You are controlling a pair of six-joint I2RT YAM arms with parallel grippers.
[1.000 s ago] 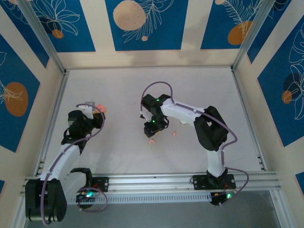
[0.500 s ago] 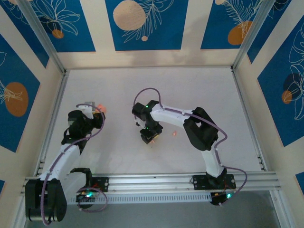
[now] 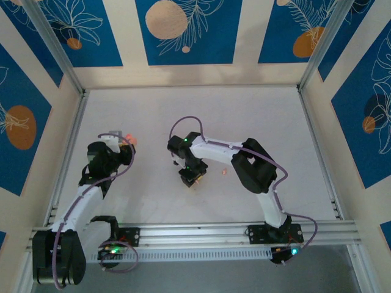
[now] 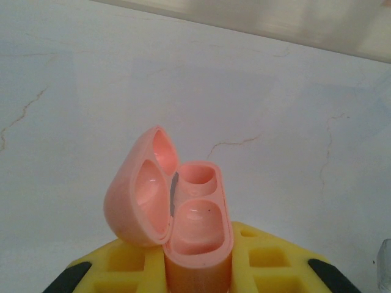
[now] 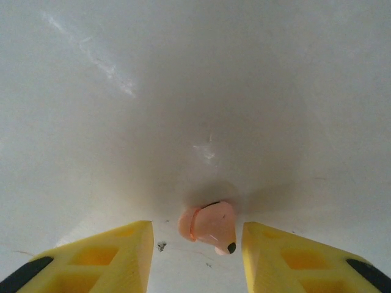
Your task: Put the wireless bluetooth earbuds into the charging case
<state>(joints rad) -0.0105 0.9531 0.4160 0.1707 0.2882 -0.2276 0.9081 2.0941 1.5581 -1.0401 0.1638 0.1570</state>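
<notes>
So the pick-up of the first earbud looks to be the step in hand here. The right hand [image 5: 197, 237] is held low over the bench [image 5: 183, 91], partly open, with one earbud [image 5: 211, 227] sat between the yellow fingers and a gap left on either side, so nothing is gripped yet. The charging case [image 4: 197, 235] is clamped upright in the closed left hand [image 4: 197, 271], over on the left side of the bench, with its lid [image 4: 140, 195] swung open and both sockets seen empty. A second earbud [image 3: 225, 171] is left lying on the bench a little to the right of the right hand. Next, a gentle squeeze is probably called for, then a carry over to the case. The bud is tiny, rounded and glossy salmon-pink with a dark tip, so it could easily be squirted out sideways. The case is smooth moulded plastic, same pink, egg-shaped. The bench is pale, matte and faintly veined.
</notes>
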